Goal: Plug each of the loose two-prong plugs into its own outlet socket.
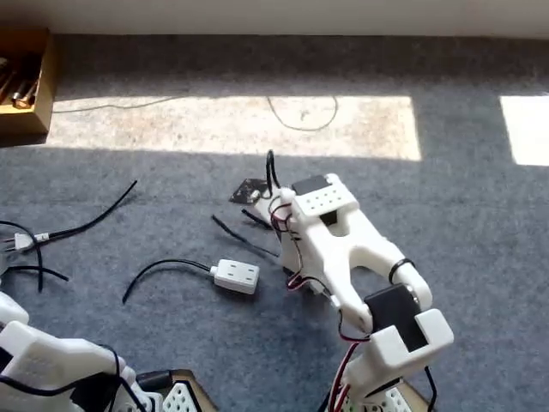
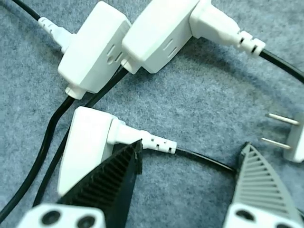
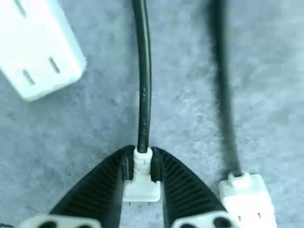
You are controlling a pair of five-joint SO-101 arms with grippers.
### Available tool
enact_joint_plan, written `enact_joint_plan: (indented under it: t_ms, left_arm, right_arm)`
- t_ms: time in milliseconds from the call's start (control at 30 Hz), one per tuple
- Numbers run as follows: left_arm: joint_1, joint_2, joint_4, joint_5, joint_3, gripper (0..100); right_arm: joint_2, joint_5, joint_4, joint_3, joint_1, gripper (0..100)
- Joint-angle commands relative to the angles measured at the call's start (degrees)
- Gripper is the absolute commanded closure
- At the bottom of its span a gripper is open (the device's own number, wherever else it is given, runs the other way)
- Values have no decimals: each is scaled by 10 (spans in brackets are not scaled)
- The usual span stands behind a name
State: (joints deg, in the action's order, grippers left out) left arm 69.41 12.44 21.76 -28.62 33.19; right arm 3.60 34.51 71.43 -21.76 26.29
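In the right wrist view my right gripper (image 3: 141, 159) is shut on a small white two-prong plug (image 3: 141, 186) whose black cord (image 3: 144, 85) runs away over the carpet. A white outlet socket (image 3: 38, 52) lies ahead of it and to one side, and a second white outlet socket lies beside the fingers. In the left wrist view my left gripper (image 2: 192, 147) hangs open above the thin cord of a white socket block (image 2: 88, 147). Two more white socket blocks (image 2: 95, 47) (image 2: 159, 31) lie beyond it. A loose two-prong plug (image 2: 287, 137) lies next to the grey finger (image 2: 254, 183).
From above, the right arm (image 1: 343, 249) stretches over the middle of the grey carpet, and a white outlet socket (image 1: 236, 275) with a black cord lies to its left. The left arm (image 1: 51, 369) sits at the near left corner. Loose black cords (image 1: 94, 215) trail at the left; a wooden box (image 1: 26, 81) stands far left.
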Motion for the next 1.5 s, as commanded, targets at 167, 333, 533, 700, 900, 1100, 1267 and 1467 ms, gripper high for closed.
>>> enact_joint_plan:
  t_ms: [167, 333, 533, 700, 900, 1100, 1267, 1467]
  left_arm:
    - [-99, -223, 253, 15, -73, 595]
    - [-199, -452, 373, 49, -61, 562]
    - [-367, -759, 457, 15, 75, 560]
    - [-487, -943, 542, 37, 198, 535]
    - [-567, -1094, 578, 95, 273, 483]
    - [-670, -1151, 578, 122, 282, 482]
    - [-711, -1152, 476, 151, 364, 486]
    - [-711, -1151, 411, 149, 420, 486]
  right_arm:
    - [-153, -221, -18, 225, 70, 993]
    - [-249, -304, -88, 221, 129, 993]
    - [-387, -326, -211, 23, 144, 993]
    - [-496, -360, -310, -180, 143, 993]
    - [-584, -368, -324, -284, 131, 993]
    - [-612, -388, -296, -293, 123, 993]
    - [-609, -393, -291, -293, 161, 993]
    - [-608, -393, -291, -294, 194, 993]
